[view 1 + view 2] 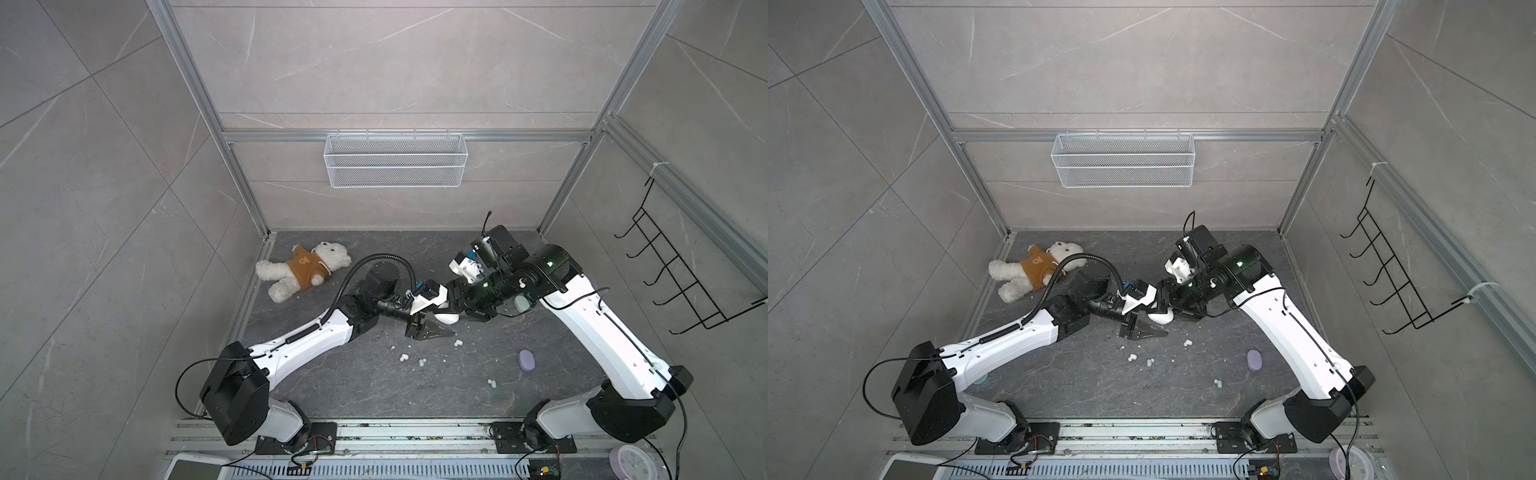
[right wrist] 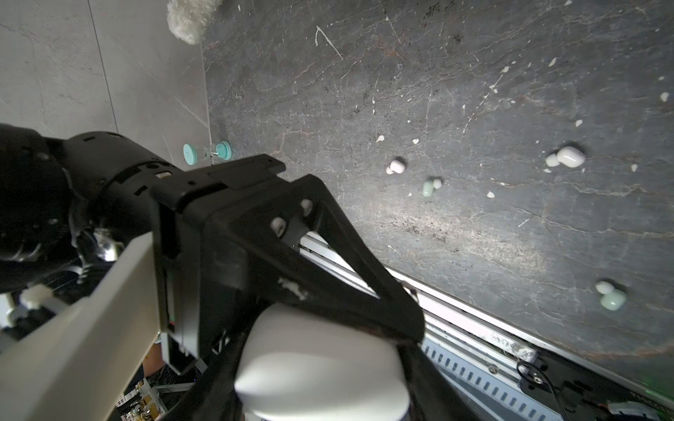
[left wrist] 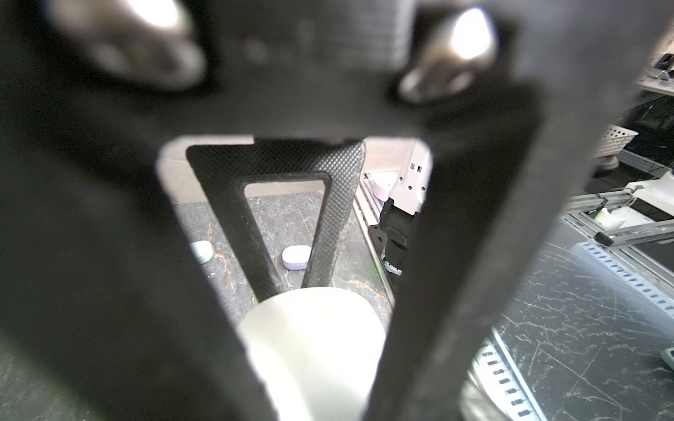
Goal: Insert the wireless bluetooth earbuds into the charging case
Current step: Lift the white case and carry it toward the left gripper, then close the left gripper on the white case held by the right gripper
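**White charging case in both my grippers, earbuds loose on the table**

The charging case [image 2: 321, 364] is up off the table at mid-workspace. Lid looks closed, no wells showing. My right gripper [image 1: 459, 309] is clamped on it. My left gripper [image 1: 444, 325] has a finger either side of the same case. One of its fingers [image 2: 364, 258] lies against the shell, but I can't tell if that pinch is firm.

I count four earbuds, all flat on the dark stone-look table [image 1: 332, 386]: white [image 2: 565, 156], white [image 2: 395, 166], mint [image 2: 428, 187], mint [image 2: 609, 297]. All lie on the base-rail side of the grippers and touch neither.

The nearest one [image 1: 458, 343] sits just beside my left fingertips, so the left arm is the closer pick. My read: lid opens first, then left drops toward the rail. The buds' long axes are too small to call.

A lilac case [image 1: 527, 359] and a mint case [image 1: 521, 304] sit closed near my right arm.

No readable writing. The teddy bear [image 1: 301, 270] has a shirt emblem, illegible.
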Controlling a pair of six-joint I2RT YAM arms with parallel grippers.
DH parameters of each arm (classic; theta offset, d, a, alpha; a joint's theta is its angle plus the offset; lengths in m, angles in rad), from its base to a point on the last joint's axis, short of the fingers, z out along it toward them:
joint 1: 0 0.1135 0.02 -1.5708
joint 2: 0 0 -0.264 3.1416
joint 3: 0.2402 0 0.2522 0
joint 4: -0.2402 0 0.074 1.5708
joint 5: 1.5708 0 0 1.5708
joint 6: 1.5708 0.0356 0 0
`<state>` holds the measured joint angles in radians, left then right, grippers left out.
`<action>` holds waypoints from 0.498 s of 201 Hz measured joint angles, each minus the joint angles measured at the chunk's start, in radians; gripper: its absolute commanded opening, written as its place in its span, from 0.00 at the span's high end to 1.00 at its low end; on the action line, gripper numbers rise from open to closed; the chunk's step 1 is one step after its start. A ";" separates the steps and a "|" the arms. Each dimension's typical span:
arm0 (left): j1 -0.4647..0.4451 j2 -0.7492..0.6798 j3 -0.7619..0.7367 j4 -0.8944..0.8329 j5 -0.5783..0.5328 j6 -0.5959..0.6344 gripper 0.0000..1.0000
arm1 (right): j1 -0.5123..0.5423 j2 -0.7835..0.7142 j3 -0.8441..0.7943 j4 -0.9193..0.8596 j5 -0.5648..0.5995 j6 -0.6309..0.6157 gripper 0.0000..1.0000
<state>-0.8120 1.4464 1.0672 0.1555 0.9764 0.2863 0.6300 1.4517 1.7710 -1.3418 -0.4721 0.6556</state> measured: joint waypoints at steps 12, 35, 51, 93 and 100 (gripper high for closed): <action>0.000 0.000 0.000 -0.001 0.000 0.000 0.42 | 0.001 0.001 0.000 -0.001 0.000 0.000 0.41; -0.001 0.000 0.000 0.001 -0.002 0.000 0.43 | 0.003 0.002 0.001 -0.001 0.000 0.000 0.41; -0.001 0.000 0.000 0.004 -0.003 0.000 0.45 | 0.006 0.002 0.001 -0.001 0.000 0.000 0.41; -0.001 0.000 0.000 0.010 -0.006 -0.002 0.53 | 0.011 0.002 0.002 -0.010 0.000 0.000 0.41; -0.001 0.000 0.000 0.010 -0.006 -0.002 0.54 | 0.011 0.002 0.002 -0.012 0.000 0.000 0.41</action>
<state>-0.8127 1.4464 1.0672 0.1654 0.9699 0.2848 0.6415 1.4536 1.7733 -1.3540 -0.4721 0.6556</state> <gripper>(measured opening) 0.477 0.611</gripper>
